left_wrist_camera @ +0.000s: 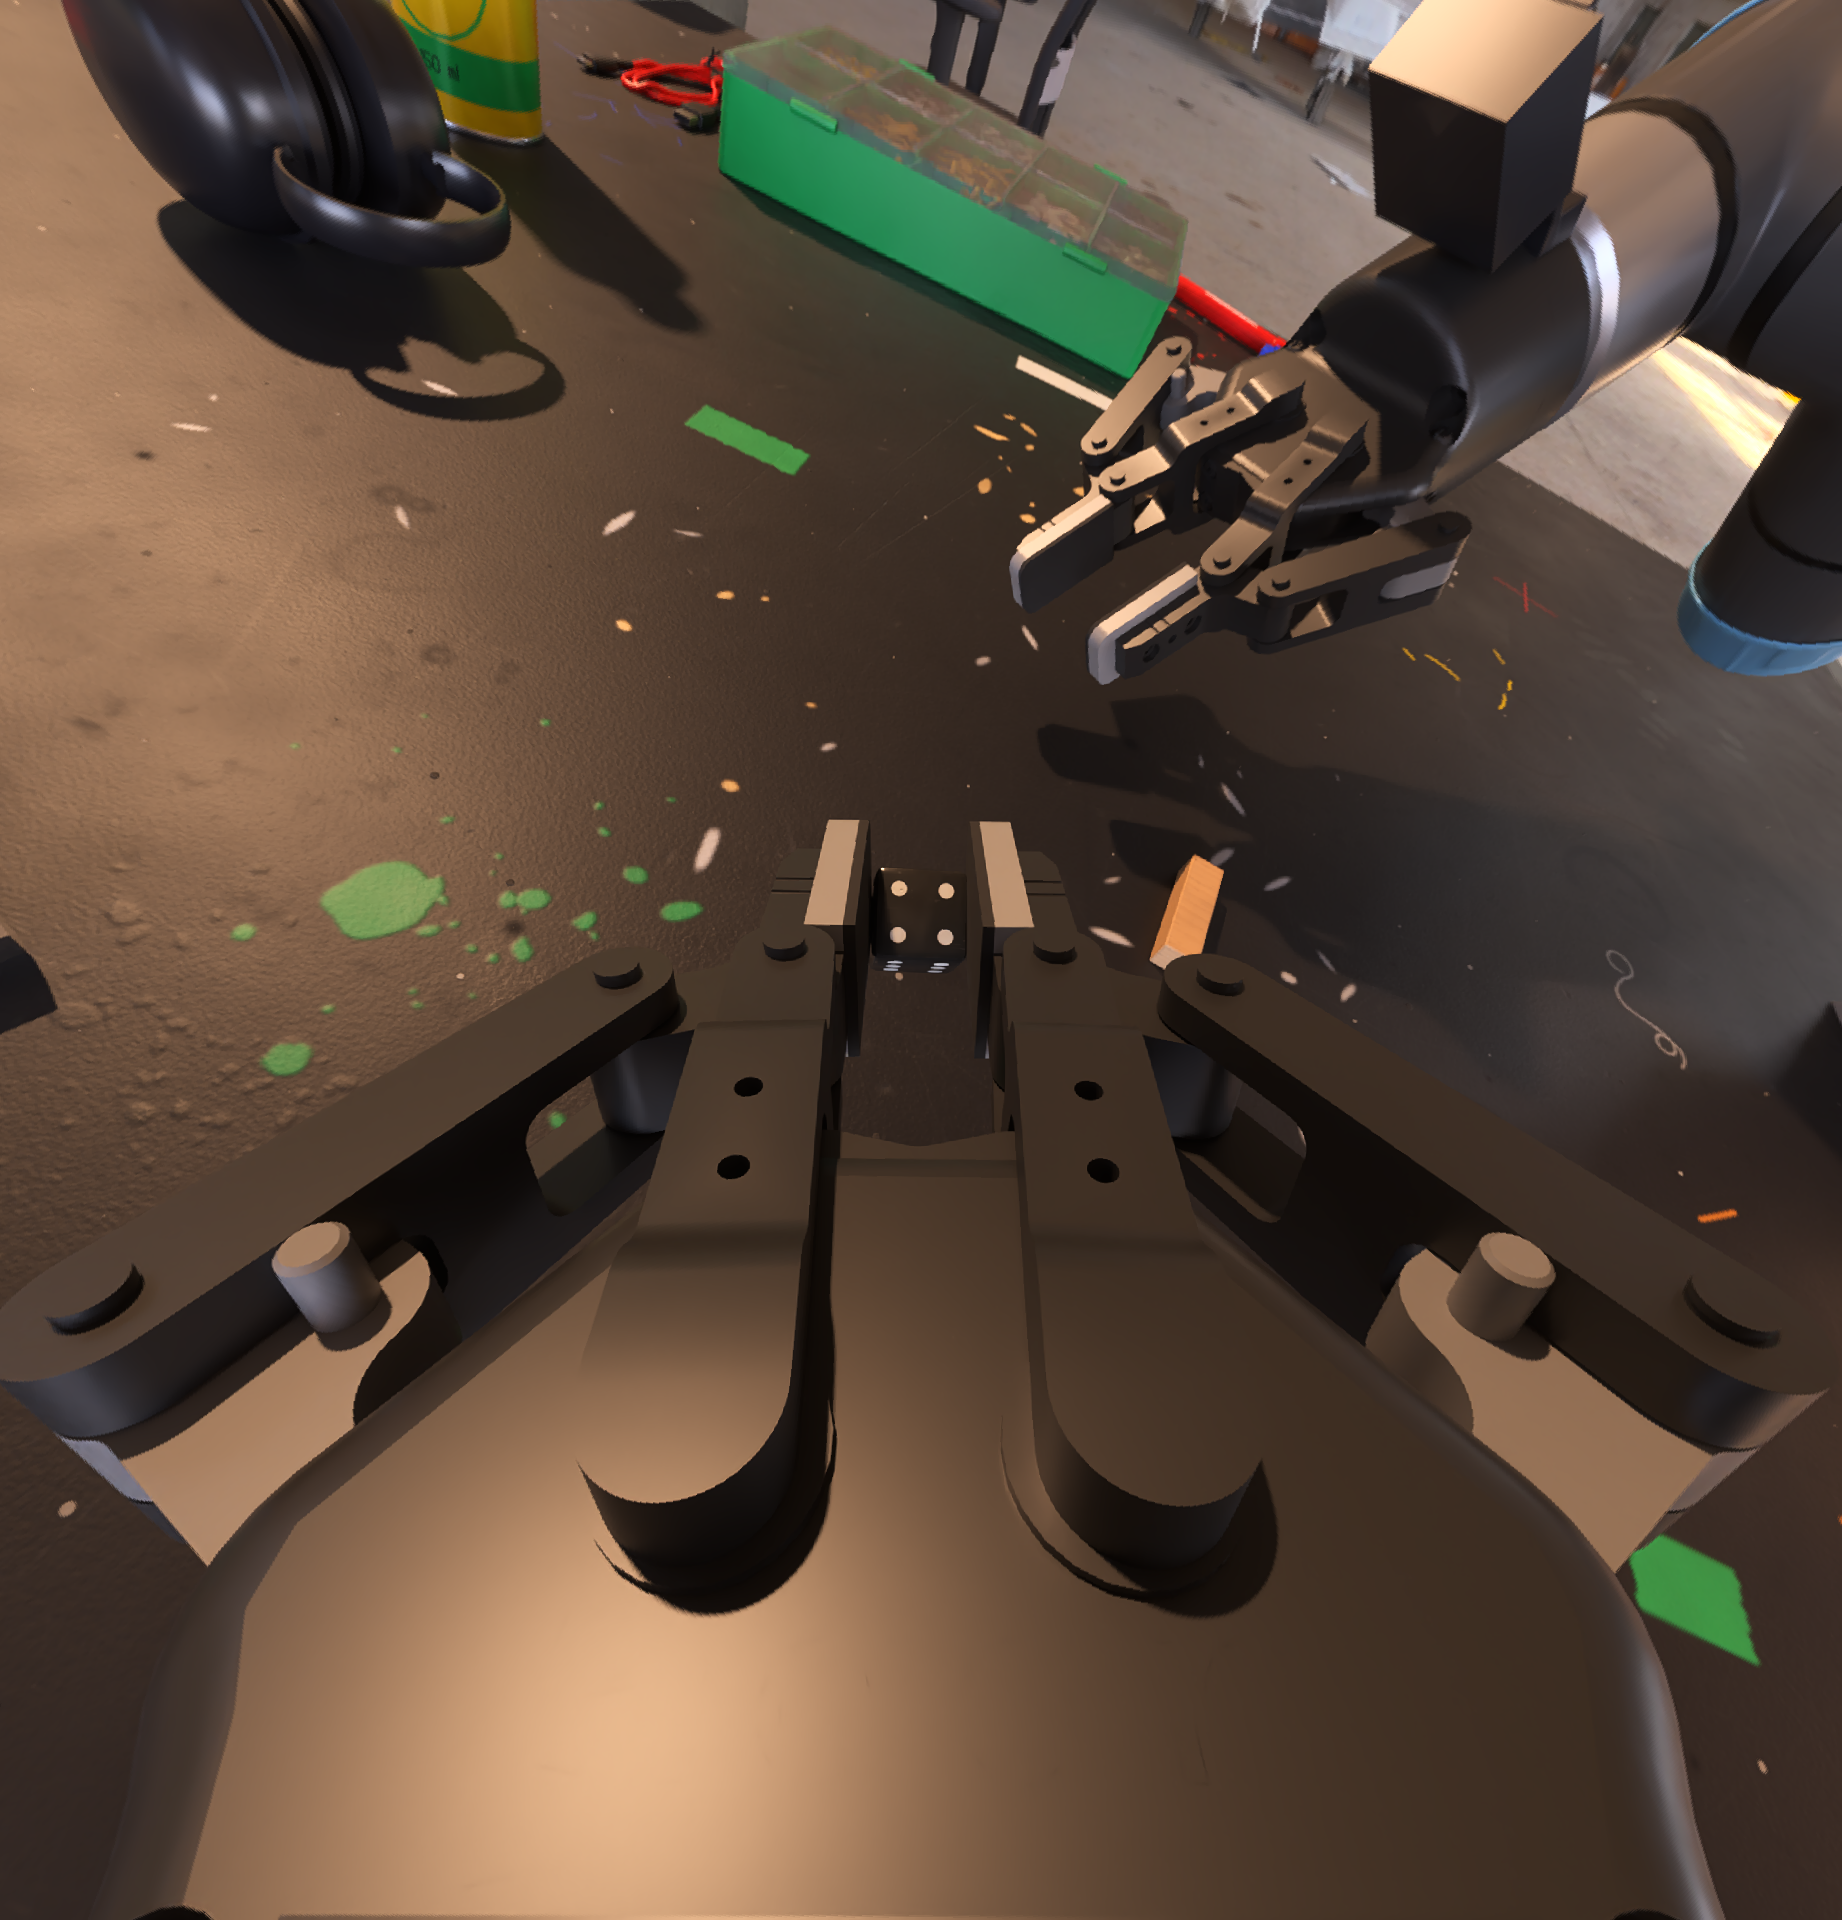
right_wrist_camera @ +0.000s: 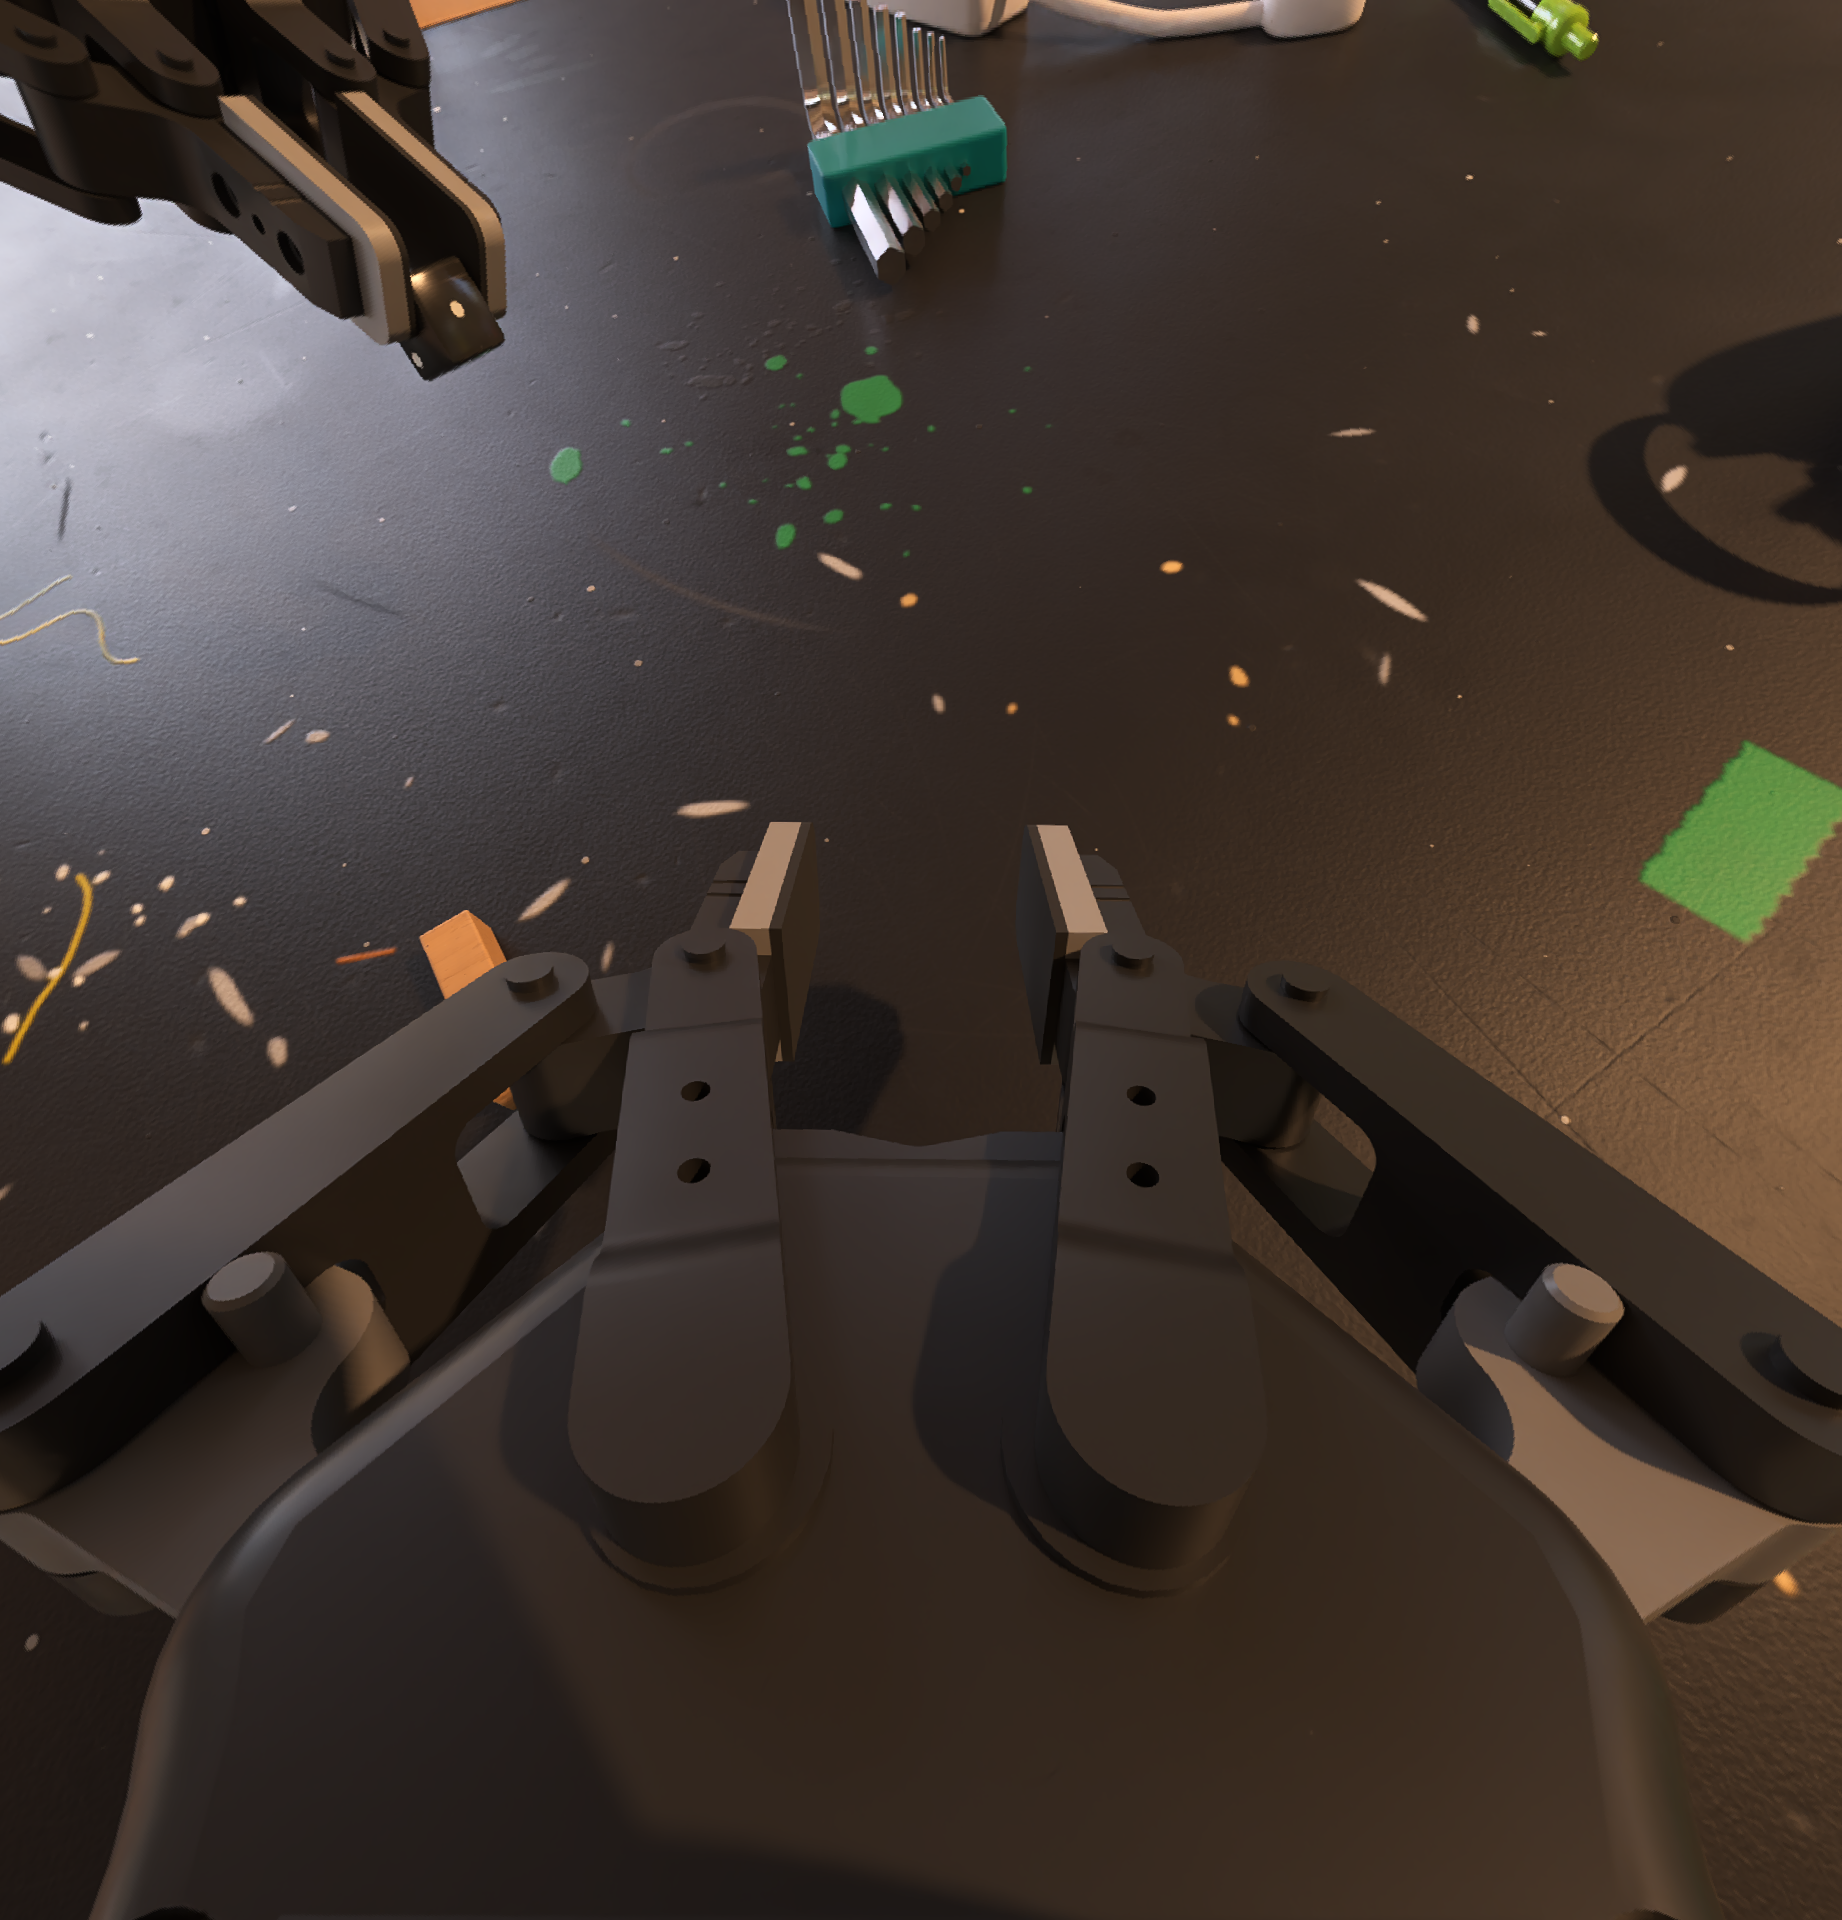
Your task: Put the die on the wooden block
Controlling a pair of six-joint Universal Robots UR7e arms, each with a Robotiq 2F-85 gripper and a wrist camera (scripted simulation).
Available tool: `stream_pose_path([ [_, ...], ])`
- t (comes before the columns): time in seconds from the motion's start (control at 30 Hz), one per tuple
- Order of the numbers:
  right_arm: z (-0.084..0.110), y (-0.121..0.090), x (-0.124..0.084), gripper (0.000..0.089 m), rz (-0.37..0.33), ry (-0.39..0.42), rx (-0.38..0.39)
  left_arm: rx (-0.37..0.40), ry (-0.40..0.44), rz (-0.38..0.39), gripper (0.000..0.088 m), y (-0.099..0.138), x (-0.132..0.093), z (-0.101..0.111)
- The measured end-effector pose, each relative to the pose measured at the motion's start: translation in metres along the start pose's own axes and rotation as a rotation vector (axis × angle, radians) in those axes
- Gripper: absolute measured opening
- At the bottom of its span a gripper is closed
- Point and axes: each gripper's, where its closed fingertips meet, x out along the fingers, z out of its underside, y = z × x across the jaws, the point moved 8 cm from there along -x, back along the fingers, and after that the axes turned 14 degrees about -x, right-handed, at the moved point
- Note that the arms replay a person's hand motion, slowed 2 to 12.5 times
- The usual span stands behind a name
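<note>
A black die with white pips sits between the fingertips of my left gripper, which is shut on it above the dark table. A small wooden block lies on the table just right of my left fingers, partly hidden behind a link. My right gripper is open and empty over the table. In the right wrist view the left gripper holds the die at the top left, and the wooden block peeks out beside my right gripper's left finger. The right gripper also shows in the left wrist view.
A green organiser box, black ear muffs, a yellow-green can and a red cable stand at the far side. A teal hex key set lies ahead of the right gripper. Paint spots and a green patch mark the table.
</note>
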Motion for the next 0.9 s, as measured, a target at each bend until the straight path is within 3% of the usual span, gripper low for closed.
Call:
stream_pose_path([
  [0.9,-0.003,-0.004,0.0,0.0347,-0.013,0.013,-0.01,0.057,-0.155,-0.069,0.0165,0.008,0.027,0.01],
])
